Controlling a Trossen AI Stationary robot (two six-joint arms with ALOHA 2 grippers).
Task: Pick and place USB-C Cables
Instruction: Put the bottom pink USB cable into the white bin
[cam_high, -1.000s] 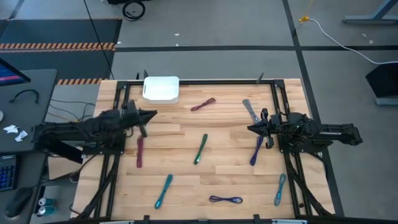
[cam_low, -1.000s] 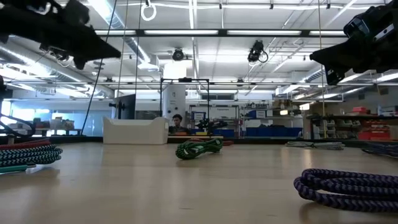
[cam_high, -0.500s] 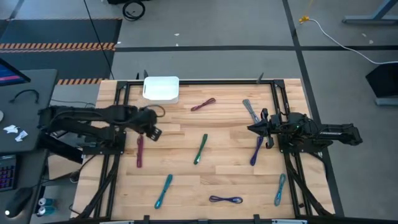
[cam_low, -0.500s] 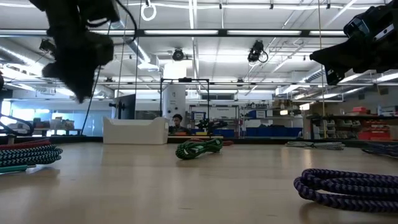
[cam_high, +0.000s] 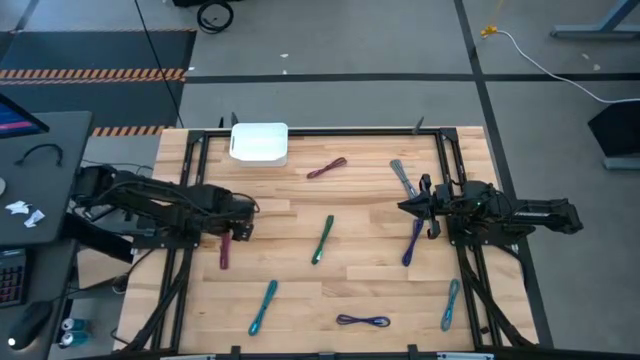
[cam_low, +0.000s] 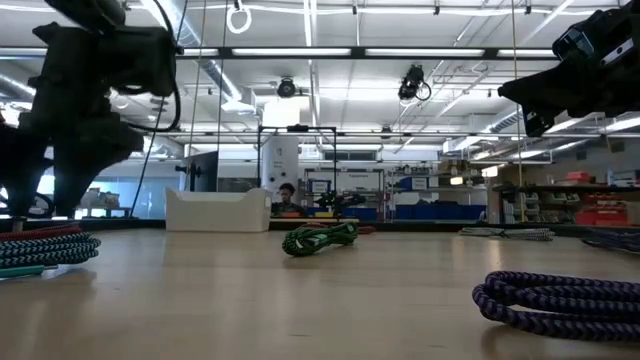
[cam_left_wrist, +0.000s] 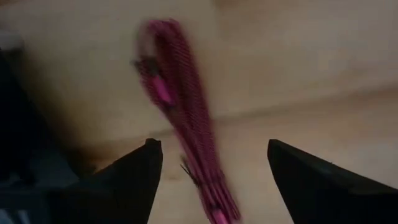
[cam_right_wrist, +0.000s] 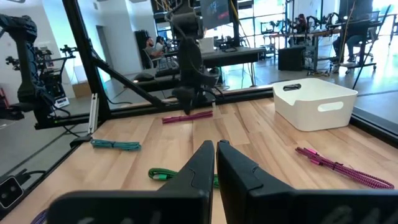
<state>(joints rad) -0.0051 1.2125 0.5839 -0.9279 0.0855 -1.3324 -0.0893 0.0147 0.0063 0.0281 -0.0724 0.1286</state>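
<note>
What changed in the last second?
The left gripper swung from level near the bin to pointing down over the maroon cable, fingers open astride it, nothing gripped yet. The right gripper stayed shut and parked on its side; no cable moved.

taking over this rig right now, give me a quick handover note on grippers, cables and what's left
Left gripper: jaws open, pointing down over the upper end of the maroon braided cable bundle at the left side of the wooden table; nothing held.
Right gripper: jaws shut, empty, parked at the right side beside the purple cable.
Other cables, all loose on the table: second maroon one, grey one, green one, teal one, light blue one, dark purple one.
White rectangular bin at the back edge shows no cable inside.
Done: nothing placed. Left: all eight cables.
</note>
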